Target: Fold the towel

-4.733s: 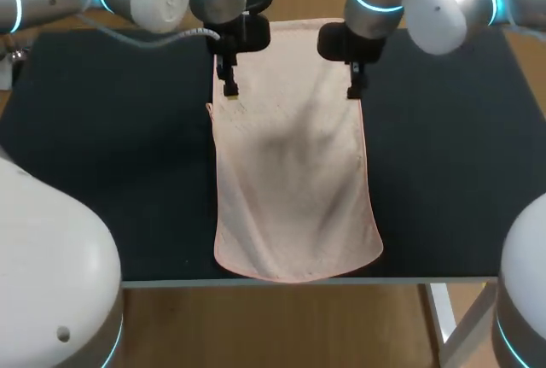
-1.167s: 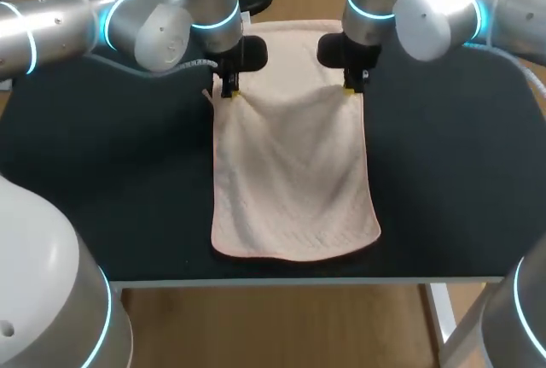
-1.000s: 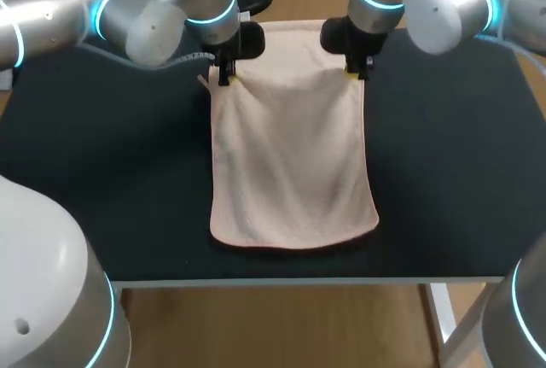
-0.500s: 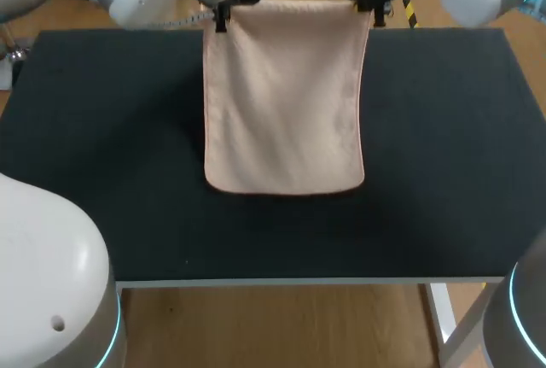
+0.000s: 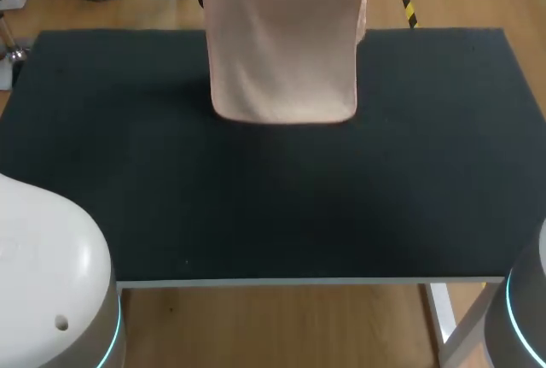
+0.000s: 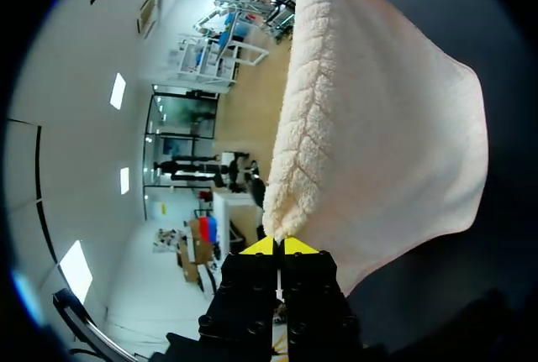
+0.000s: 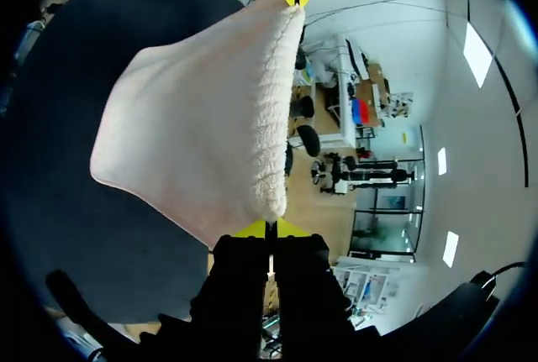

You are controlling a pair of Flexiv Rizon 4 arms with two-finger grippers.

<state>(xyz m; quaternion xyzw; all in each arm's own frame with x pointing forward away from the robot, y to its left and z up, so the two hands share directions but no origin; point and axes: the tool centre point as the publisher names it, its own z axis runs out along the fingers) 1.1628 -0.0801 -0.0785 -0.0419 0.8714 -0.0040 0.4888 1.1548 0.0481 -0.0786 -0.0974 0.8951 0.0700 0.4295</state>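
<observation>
Towel point(image 5: 281, 43): pale pink terry, held up by its two top corners, hanging as a flat sheet below the hands.

Left hand point(image 6: 278, 249): yellow tips pressed together on one top corner, pinching the cloth. The fluffy top edge runs straight ahead from the fingers, and the rest of the sheet drops away to one side.

Right hand point(image 7: 271, 229): the same, with its tips closed on the other top corner. In the right wrist view the left hand's yellow tips show at the far end of the top edge, so that edge spans between the two hands.

Head view: both hands sit mostly past the frame, and only the body of the towel shows. The lower hem, with rounded corners, hangs over the far part of the dark surface point(image 5: 273, 206). It looks just clear of the surface, though contact is hard to judge from above.
</observation>
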